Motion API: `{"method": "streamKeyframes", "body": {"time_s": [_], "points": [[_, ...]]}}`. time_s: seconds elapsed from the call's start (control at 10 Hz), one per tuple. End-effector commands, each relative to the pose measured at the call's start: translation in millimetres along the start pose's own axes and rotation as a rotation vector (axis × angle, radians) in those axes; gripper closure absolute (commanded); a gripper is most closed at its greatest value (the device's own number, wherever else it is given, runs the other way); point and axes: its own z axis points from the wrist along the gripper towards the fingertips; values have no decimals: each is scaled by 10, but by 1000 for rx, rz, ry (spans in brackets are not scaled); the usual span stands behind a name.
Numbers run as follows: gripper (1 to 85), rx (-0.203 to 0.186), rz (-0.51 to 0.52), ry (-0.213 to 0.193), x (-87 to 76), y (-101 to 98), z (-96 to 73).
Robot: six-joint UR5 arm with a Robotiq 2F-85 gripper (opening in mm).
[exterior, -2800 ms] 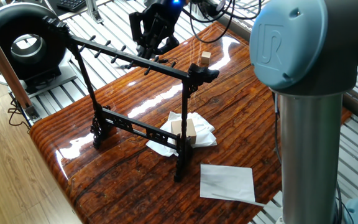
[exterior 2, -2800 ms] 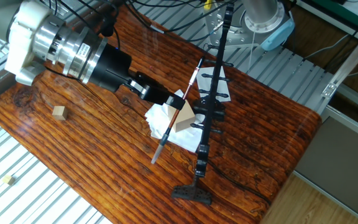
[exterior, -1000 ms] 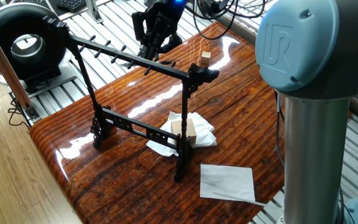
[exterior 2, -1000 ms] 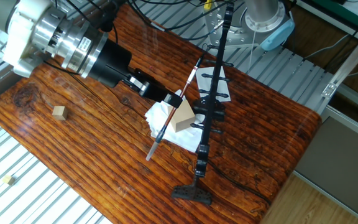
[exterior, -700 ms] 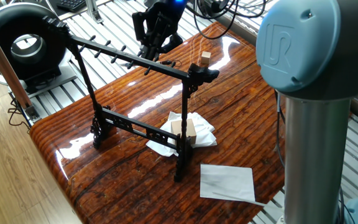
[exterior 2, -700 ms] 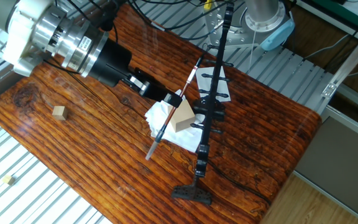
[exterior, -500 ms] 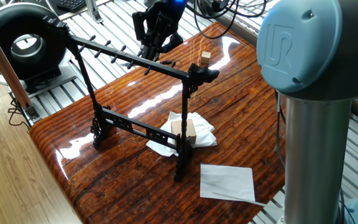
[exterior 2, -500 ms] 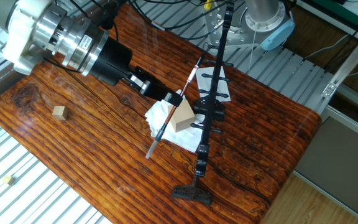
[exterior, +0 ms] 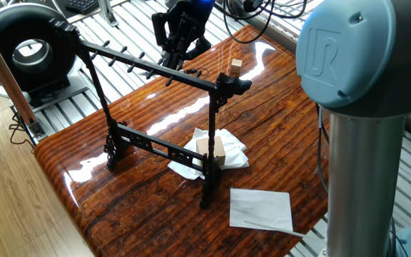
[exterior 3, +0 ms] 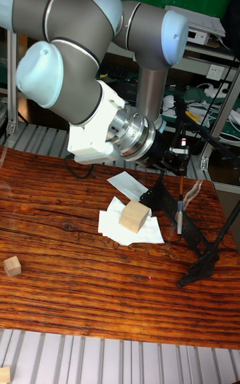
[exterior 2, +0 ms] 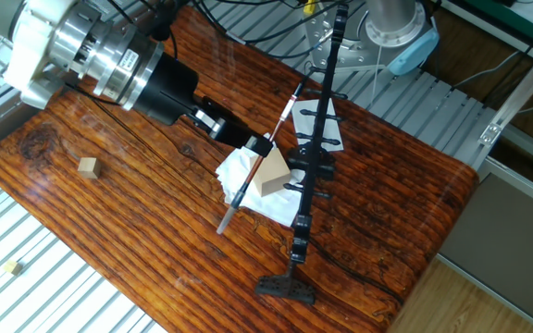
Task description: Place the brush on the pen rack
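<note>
The slender dark brush point(exterior 2: 265, 155) is held in the closed pincer point(exterior 2: 248, 148), long axis from 1 to 7 o'clock, the black metal pen rack point(exterior 2: 315, 148) just beside at 3 o'clock.

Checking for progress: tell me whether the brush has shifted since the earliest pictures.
Yes. In the other fixed view the brush, held in the gripper, has its lower end farther left from the pen rack foot than before.
</note>
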Motion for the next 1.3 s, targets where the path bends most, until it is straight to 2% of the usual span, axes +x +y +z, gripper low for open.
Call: {"method": "streamKeyframes", "body": {"time_s": [0.0,0.6,1.2], "points": [[843,4,1,-9,39,36,-23],[843,16,4,-40,-16,31,-23],[843,22,23,-41,43,77,-36]]}}
